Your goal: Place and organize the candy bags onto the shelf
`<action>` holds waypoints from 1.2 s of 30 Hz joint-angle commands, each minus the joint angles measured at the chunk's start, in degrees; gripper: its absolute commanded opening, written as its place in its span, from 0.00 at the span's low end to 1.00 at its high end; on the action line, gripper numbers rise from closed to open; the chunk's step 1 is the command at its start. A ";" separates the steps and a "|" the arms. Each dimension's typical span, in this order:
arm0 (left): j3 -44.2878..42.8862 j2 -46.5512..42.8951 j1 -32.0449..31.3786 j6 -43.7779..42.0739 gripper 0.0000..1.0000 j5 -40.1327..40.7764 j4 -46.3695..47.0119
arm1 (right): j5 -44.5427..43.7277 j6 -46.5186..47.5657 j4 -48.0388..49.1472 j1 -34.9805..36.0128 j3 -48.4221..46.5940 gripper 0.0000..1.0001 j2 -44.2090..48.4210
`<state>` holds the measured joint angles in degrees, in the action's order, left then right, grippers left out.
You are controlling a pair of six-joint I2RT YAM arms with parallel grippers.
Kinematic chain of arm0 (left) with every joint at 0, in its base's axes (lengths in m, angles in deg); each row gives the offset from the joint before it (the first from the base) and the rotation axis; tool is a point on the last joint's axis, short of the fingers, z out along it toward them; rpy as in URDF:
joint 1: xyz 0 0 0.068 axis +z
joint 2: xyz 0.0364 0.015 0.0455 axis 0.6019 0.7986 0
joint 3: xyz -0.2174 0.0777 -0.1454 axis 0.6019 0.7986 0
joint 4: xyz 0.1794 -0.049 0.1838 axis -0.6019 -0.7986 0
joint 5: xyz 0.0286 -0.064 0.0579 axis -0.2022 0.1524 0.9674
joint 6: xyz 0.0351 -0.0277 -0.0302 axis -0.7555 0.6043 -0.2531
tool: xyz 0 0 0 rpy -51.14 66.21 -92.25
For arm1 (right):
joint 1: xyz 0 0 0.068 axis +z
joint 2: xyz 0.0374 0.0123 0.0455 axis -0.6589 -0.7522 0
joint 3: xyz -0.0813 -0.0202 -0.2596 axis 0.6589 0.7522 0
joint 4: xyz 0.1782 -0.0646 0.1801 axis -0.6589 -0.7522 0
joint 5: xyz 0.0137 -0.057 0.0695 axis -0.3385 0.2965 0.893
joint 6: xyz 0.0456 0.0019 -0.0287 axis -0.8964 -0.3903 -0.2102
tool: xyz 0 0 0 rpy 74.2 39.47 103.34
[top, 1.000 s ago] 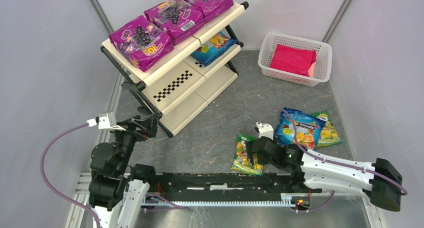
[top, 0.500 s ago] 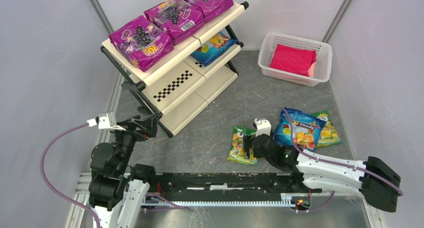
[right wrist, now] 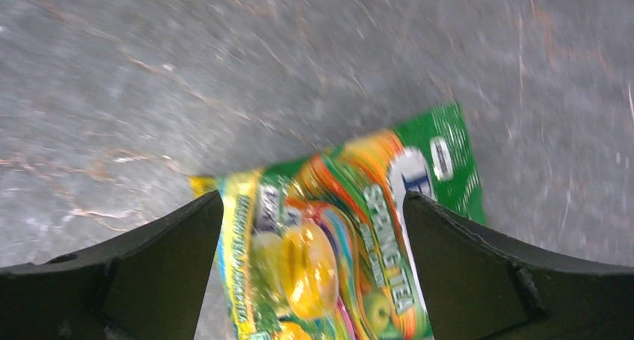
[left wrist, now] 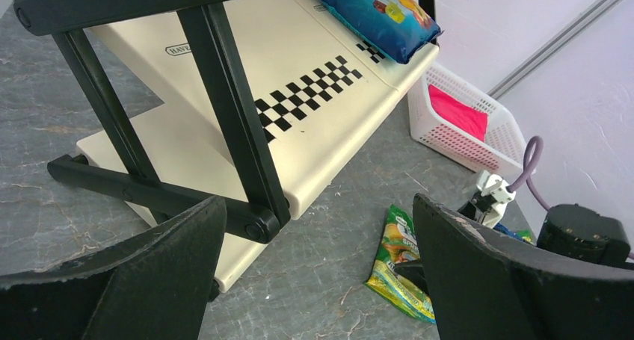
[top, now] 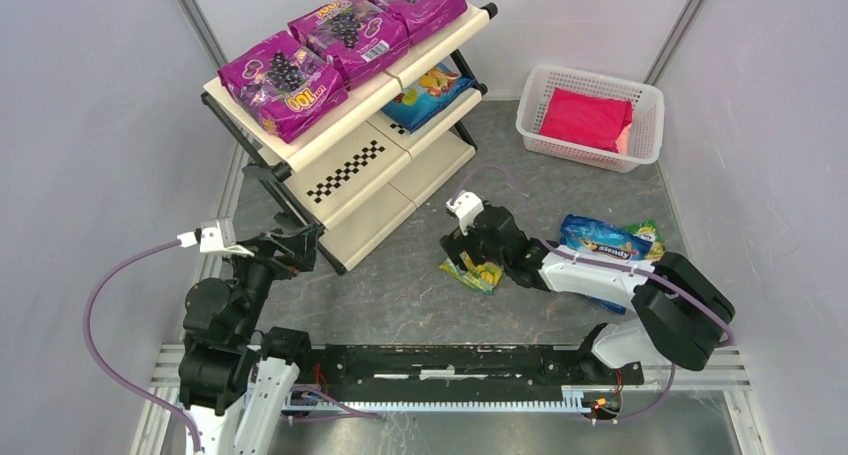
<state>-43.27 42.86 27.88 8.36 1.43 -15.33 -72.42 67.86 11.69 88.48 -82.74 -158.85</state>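
1. Overhead view: the slanted shelf (top: 345, 172) stands at far left. Three magenta candy bags (top: 285, 83) sit in a row on its top tier, and a shelved blue bag (top: 428, 93) lies on the middle tier, apparently sorted by colour. The right claw (top: 462, 258) is over a green-yellow bag (top: 480, 275) lying on the tabletop (top: 400, 295) just in front of the shelf. A loose blue bag (top: 598, 239) and a second green-yellow bag (top: 650, 237) lie beside the right arm.
2. Left wrist view: the left claw (left wrist: 318, 280) is spread wide and empty. It hovers by the shelf's black leg, probably parked clear of the work.
3. Right wrist view, blurred: the right claw (right wrist: 314, 280) has its jaws apart, straddling the green-yellow bag's width. It seems set to pinch the bag, but no grip shows.
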 commanded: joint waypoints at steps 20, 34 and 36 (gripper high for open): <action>0.13 0.55 -0.10 -3.29 1.00 -0.01 2.57 | -11.89 -5.55 -25.20 11.82 -13.00 0.98 -2.31; 0.07 0.48 -0.10 -3.38 1.00 -0.06 2.54 | -27.25 -14.27 -31.00 14.34 -31.70 0.98 -25.94; 0.07 0.48 -0.10 -3.46 1.00 -0.09 2.54 | -28.00 -14.64 -31.48 15.10 -29.28 0.98 -25.13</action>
<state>-43.16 43.17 27.88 8.36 1.43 -15.33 -95.57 55.66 -16.87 102.45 -112.77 -184.20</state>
